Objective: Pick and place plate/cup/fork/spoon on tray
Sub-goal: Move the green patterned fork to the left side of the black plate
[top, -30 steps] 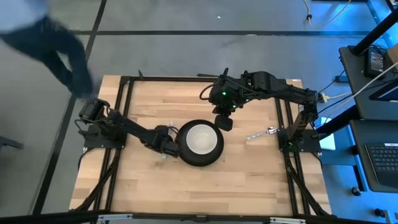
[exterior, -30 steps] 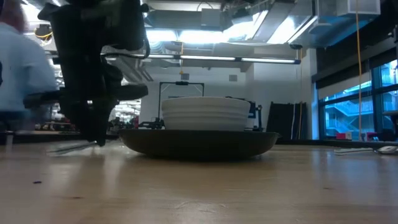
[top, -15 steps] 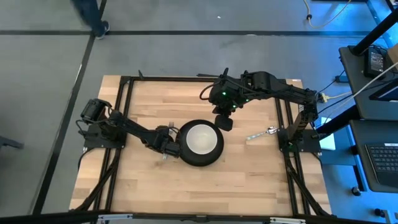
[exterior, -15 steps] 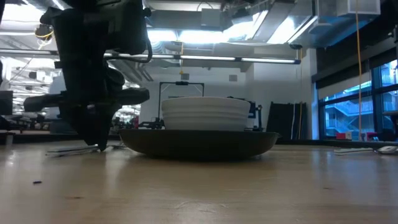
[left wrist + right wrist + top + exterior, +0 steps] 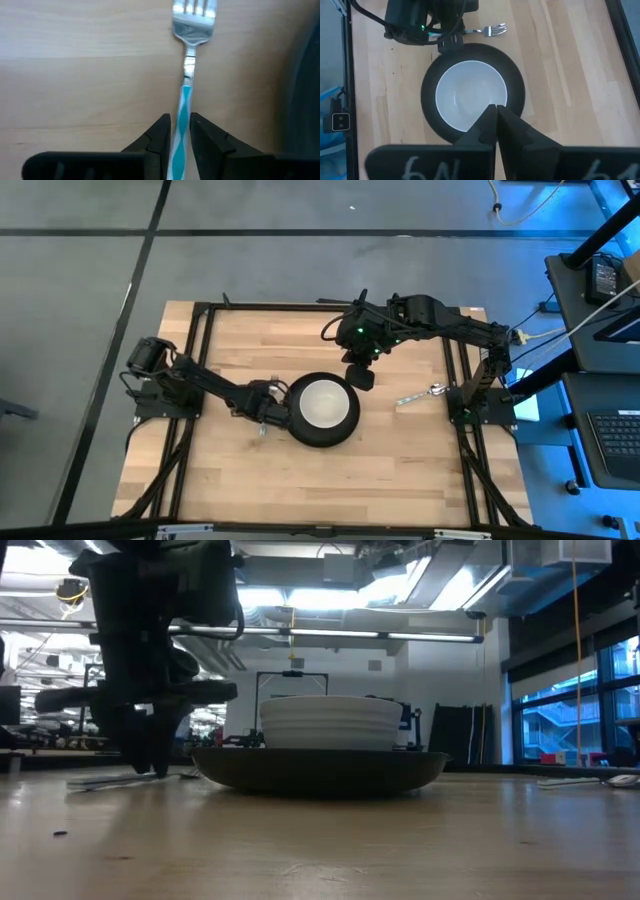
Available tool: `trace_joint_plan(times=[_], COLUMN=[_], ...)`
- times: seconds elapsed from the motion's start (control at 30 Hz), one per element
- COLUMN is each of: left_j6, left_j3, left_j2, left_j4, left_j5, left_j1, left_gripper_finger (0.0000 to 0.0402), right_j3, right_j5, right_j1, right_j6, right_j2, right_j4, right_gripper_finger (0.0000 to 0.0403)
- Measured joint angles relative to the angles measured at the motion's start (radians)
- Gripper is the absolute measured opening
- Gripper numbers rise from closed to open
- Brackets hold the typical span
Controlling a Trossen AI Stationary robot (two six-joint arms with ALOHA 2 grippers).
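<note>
**Fork grip thin, plate close**

Left tool [image 5: 179, 131] is part open around the fork [image 5: 188, 60] handle, low on the surface [image 5: 400, 470], just beside the plate [image 5: 322, 432] holding the cup [image 5: 323, 402]. Risks: the slim handle twists loose; the tines catch the plate rim. Right tool [image 5: 496, 116], fingers together, hovers above the cup. Spoon [image 5: 420, 393] lies well apart.

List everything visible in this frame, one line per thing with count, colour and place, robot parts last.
plate: one, matte black, middle of the table.
cup: one, white, sitting on the plate.
fork: one, silver with a blue-and-white striped handle, flat on the wood just left of the plate.
spoon: one, silver, on the table toward the right side.
table: one, light wood, black frame.
left gripper: dark, low beside the plate, jaws part open around the fork's handle.
right gripper: dark, above the cup, jaws shut, holding nothing.
</note>
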Motion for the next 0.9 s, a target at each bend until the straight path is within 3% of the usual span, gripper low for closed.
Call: trace_joint_plan(times=[0.9], left_j6=[-0.008], left_j3=[0.001], left_j2=[-0.014], left_j4=[0.058], left_j5=[0.038], left_j1=[0.001], left_gripper_finger=[0.0060], right_j3=[0.000], right_j5=[0.000], right_j1=[0.000], right_j6=[0.003], right_j2=[0.000], right_j4=[0.000], right_gripper_finger=[0.0013])
